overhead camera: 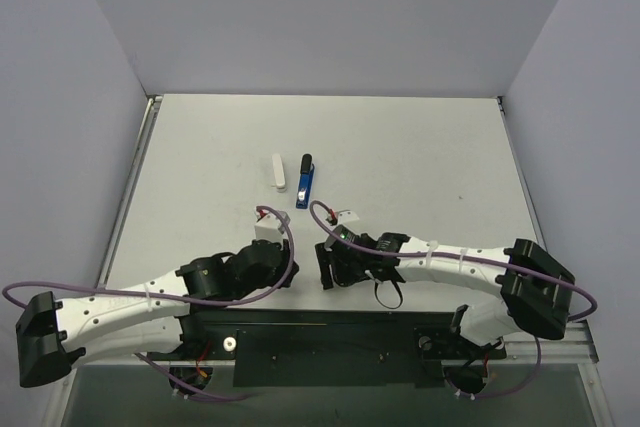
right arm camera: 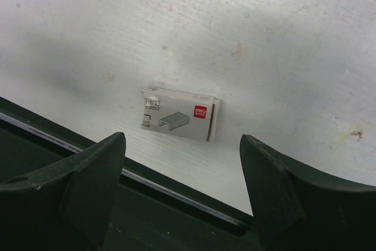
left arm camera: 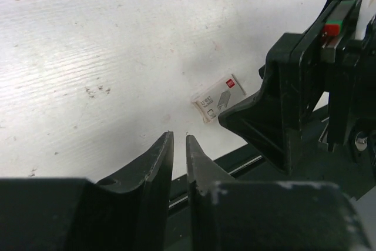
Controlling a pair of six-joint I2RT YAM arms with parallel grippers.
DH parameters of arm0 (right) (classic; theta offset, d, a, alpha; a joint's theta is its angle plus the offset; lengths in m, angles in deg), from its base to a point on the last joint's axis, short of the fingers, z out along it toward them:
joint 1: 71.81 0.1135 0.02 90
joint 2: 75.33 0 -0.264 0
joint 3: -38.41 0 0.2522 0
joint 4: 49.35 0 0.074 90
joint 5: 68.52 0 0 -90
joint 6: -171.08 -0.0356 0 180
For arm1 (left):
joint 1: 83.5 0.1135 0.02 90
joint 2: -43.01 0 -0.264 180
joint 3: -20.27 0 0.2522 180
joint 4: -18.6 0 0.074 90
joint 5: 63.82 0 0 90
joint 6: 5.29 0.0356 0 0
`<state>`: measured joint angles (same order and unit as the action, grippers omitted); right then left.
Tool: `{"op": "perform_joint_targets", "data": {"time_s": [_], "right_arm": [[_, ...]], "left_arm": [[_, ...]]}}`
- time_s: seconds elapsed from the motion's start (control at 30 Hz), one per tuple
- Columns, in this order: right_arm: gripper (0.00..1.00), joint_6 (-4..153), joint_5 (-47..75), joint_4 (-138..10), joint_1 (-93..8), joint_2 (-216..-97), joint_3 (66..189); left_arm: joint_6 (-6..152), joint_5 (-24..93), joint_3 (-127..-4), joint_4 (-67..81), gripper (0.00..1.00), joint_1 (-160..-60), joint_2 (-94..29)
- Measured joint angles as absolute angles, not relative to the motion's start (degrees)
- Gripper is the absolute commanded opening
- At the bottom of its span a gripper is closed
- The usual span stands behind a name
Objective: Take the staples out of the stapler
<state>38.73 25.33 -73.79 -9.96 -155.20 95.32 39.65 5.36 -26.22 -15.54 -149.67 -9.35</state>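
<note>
Can't tell if the unload is done, my read: a small white tool lies flat on the surface (overhead camera: 420, 157), just left of the stapler (overhead camera: 305, 187) and roughly parallel to it, with a small gap between them, both around mid-surface. The stapler lies flat with its black end far. Can't tell from the top view whether its track is shut or holds any leftovers. Left pincer (left arm camera: 179, 139): barely cracked, a thin slit between the fingers, nothing in it. Right pincer (right arm camera: 182, 138): wide open and empty, low by the near edge, with a small staple box (right arm camera: 179, 119) on the surface just beyond its fingers. The top view shows two white camera mounts on the arms; not part of the job. Both pincers sit well short of the stapler. Next move probably needs a grasp: close the right pincer at the staple box. Checking the track would need a closer view first.
</note>
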Motion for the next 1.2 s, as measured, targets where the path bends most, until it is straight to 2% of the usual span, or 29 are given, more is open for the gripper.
{"op": "perform_joint_targets", "data": {"time_s": [0.03, 0.1, 0.37, 0.67, 1.13, 1.2], "right_arm": [[0.74, 38.7, 25.4, -73.9, -9.5, -155.9, 95.8], [0.74, 38.9, 25.4, -73.8, -8.7, -157.4, 96.9], [0.75, 38.8, 27.1, -74.0, -7.2, -162.6, 99.7], [0.7, 37.8, 29.4, -74.9, -6.1, -167.4, 101.8], [0.38, 37.1, 32.3, -77.1, -4.2, -168.9, 103.1], [0.39, 37.0, 32.6, -77.2, -4.1, -168.9, 103.1]], "left_arm": [[39.3, 4.9, -26.2, -16.3, 0.4, -149.7, -8.4], [39.1, 4.0, -26.2, -17.8, 0.46, -149.6, -7.1], [38.3, 2.3, -26.0, -21.5, 0.57, -149.4, -3.9], [38.1, 2.3, -25.3, -21.9, 0.57, -149.4, -3.9], [37.4, 2.3, -24.8, -21.7, 0.57, -149.4, -4.6], [37.4, 2.3, -24.8, -21.7, 0.57, -149.4, -4.9]]}}
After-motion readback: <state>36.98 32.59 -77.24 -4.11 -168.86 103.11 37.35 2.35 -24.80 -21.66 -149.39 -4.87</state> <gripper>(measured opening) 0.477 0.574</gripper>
